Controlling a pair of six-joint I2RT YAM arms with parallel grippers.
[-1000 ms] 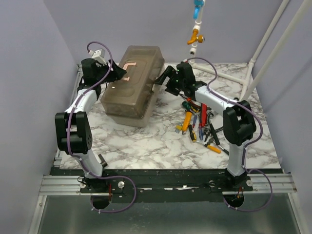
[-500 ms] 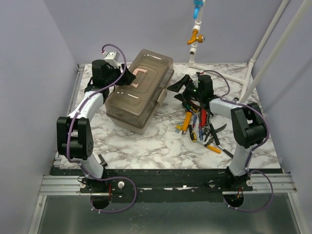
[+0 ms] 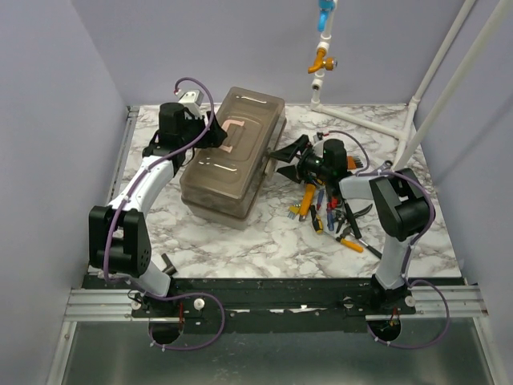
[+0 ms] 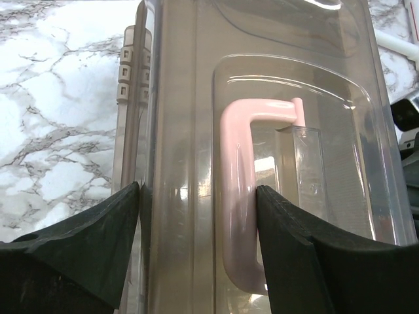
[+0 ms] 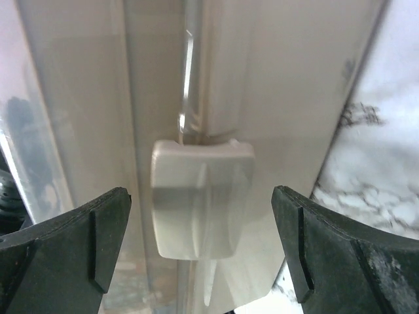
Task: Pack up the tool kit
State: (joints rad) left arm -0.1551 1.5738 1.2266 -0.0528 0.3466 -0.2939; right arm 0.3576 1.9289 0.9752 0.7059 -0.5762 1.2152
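This looks like a robot laboratory cell: plain lilac walls stand behind and beside the right pincer, a marble-print table lies under it, and a white pipe frame stands to its right.

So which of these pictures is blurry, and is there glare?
Right wrist view: the pale beige plastic latch is out of focus. Left wrist view: sharp, white glare streaks on the smoky translucent toolbox lid. Top view: sharp, evenly lit.

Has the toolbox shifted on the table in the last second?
Yes. The toolbox has slid away from the back wall, down the overhead view and slightly right.
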